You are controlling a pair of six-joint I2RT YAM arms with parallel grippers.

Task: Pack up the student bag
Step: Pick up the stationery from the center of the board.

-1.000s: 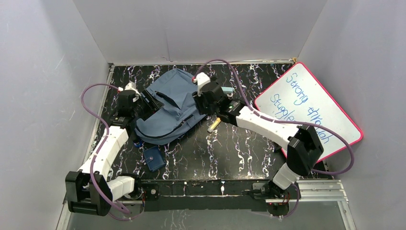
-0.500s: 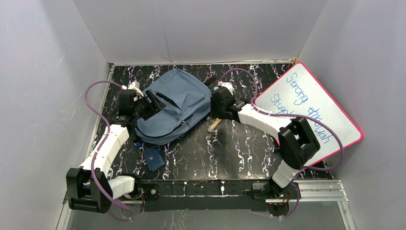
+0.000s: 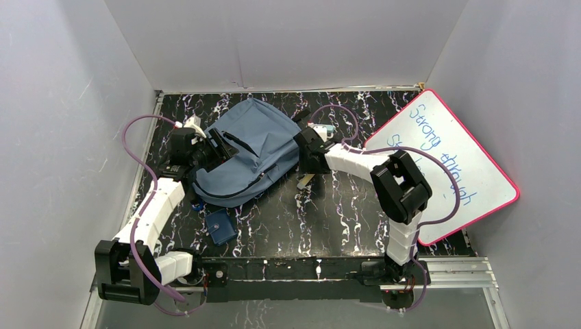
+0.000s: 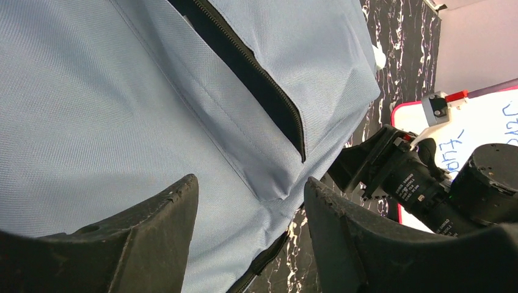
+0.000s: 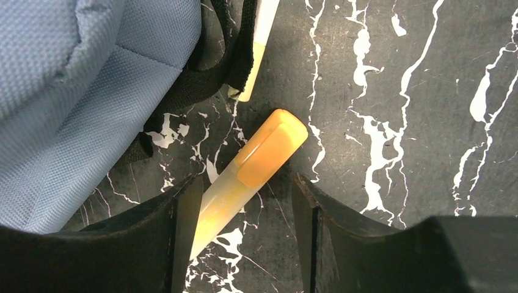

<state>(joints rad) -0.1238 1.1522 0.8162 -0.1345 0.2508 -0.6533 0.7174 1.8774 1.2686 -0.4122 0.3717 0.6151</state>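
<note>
The left arm (image 3: 154, 205) and right arm (image 3: 349, 159) both have white shells over the links and blocky black joints, on black bases (image 3: 120, 274). A purple cable (image 3: 124, 140) runs along each. The left gripper (image 4: 249, 183) and right gripper (image 5: 244, 183) carry matt black, grainy fingers (image 4: 153, 238) with rounded inner edges. Small white lettering (image 4: 418, 188) marks the right arm's black wrist housing (image 4: 397, 168), beside a red-tipped white bracket (image 4: 441, 104).

Am working inside a robotics lab test cell. Plain white panels (image 3: 274, 41) are boxing me in at the back and both sides. A black marble-pattern tabletop (image 3: 342, 219) is serving as the bench. A bare aluminium rail (image 3: 459, 271) is running along its near edge. A pink-rimmed whiteboard (image 3: 479, 164) with handwritten words is leaning against the right panel.
</note>
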